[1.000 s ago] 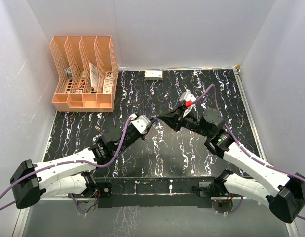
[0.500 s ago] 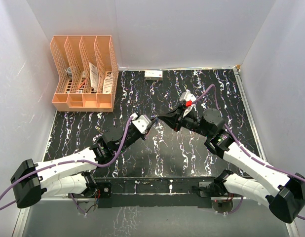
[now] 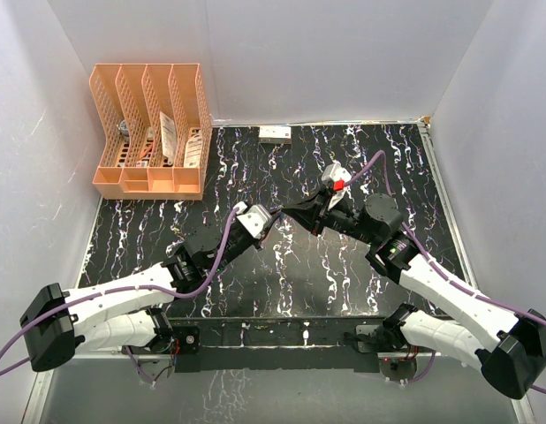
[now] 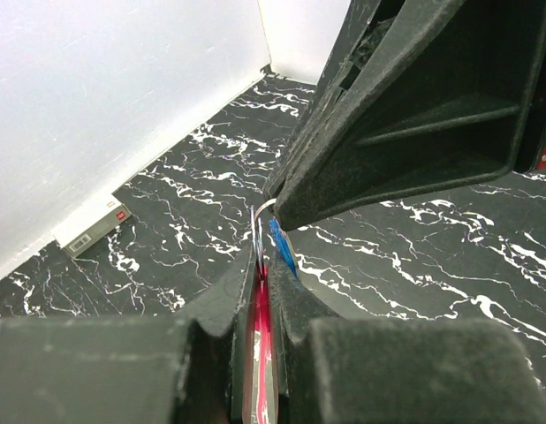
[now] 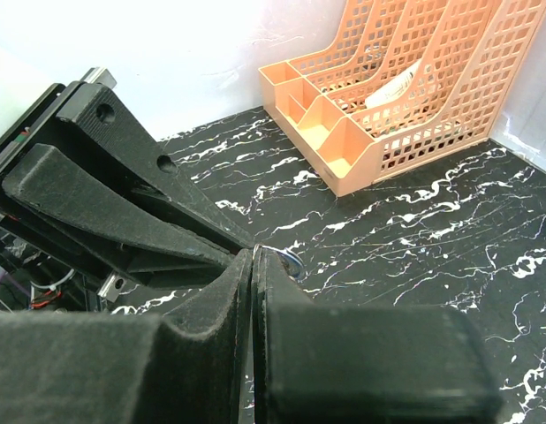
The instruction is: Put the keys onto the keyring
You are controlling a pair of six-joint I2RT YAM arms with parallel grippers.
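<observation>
Both grippers meet above the middle of the table. My left gripper (image 3: 273, 215) (image 4: 261, 265) is shut on the keyring's red strap (image 4: 261, 340). The thin metal ring (image 4: 258, 225) sticks out past its fingertips. The blue key (image 4: 283, 247) hangs at the ring beside the left gripper's right finger; it also shows in the right wrist view (image 5: 291, 261). My right gripper (image 3: 287, 212) (image 5: 254, 265) is shut tip to tip against the left one. A thin silvery edge shows between its fingertips, apparently the silvery key; most of it is hidden.
An orange file organizer (image 3: 149, 132) (image 5: 414, 79) stands at the back left of the black marbled table (image 3: 344, 265). A small white box (image 3: 275, 133) (image 4: 94, 231) lies by the back wall. White walls close the sides.
The right arm has crept a little. The grips look unchanged.
</observation>
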